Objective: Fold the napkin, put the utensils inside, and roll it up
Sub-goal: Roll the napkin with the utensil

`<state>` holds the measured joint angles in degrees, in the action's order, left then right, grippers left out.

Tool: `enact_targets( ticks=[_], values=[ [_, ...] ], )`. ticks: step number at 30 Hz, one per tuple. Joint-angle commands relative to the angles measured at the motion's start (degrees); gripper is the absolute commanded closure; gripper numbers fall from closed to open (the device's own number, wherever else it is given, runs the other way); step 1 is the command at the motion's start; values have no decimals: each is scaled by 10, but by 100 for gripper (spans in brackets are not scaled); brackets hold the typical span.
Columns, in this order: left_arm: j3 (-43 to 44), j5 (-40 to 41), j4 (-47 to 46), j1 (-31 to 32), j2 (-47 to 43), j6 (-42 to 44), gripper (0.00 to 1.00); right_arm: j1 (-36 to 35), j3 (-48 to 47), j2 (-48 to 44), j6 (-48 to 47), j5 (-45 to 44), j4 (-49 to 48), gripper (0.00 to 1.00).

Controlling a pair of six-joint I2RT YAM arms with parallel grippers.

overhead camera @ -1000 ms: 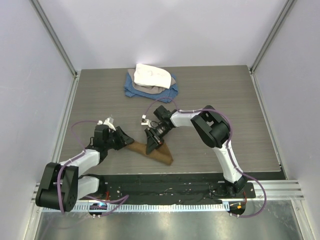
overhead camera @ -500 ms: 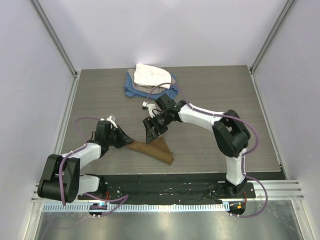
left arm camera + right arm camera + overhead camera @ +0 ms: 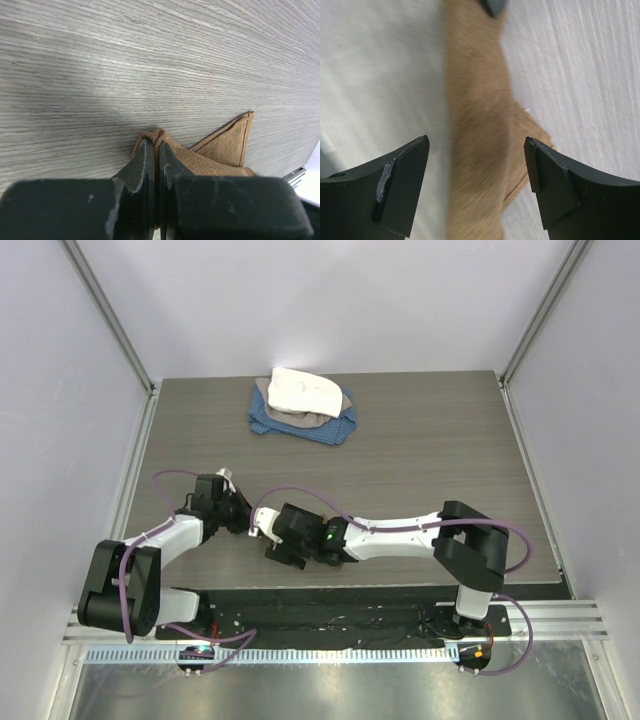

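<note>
Tan napkin [image 3: 220, 150] lies bunched on the tabletop [image 3: 150, 60]; our left hand [image 3: 155, 147] clamps its end, while our right hand [image 3: 476, 155] hovers above it, jaws spread wide.

The grey wood-grain bench [image 3: 430, 440] carries a bunched tan-brown napkin [image 3: 227, 144] towards its near side, with one hemmed corner lying flat on the surface. Near the far edge lies a crumpled blue cloth [image 3: 330, 428], with a white cloth [image 3: 300, 390] heaped on top.
</note>
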<state>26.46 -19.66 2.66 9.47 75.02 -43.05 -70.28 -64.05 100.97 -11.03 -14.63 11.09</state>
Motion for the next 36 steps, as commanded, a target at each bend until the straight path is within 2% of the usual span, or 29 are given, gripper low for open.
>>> enact_targets(
  ticks=[1,8,11,12,13,14,15,17,18,20,23,29,36],
  values=[
    [16,1,18,1,5,4,100,3,-8,24,-29,-74,-56,15],
    [21,-9,15,2,8,7,100,35,-22,63,-2,-16,-18,17],
    [18,-21,0,2,7,7,100,79,-30,72,21,77,13,24],
    [18,-27,-4,2,8,6,100,87,-34,76,23,136,23,26],
    [18,-34,-9,1,8,4,98,96,-36,78,27,171,32,33],
    [20,-35,-12,1,7,2,94,109,-41,81,29,202,51,37],
    [22,-35,-14,2,5,2,83,117,-44,88,32,250,60,41],
    [28,-20,-8,1,-4,2,68,133,-49,94,43,300,78,53],
    [29,-11,0,1,-18,2,51,140,-49,100,48,320,83,55],
    [29,20,8,0,-37,3,34,160,-55,111,60,389,102,60],
    [25,65,33,0,-81,12,25,187,-61,135,83,484,112,62],
    [-17,82,33,0,-160,17,21,229,-102,209,127,670,125,64],
    [-65,36,-5,0,-202,9,23,269,-148,288,162,738,127,65]
  ],
)
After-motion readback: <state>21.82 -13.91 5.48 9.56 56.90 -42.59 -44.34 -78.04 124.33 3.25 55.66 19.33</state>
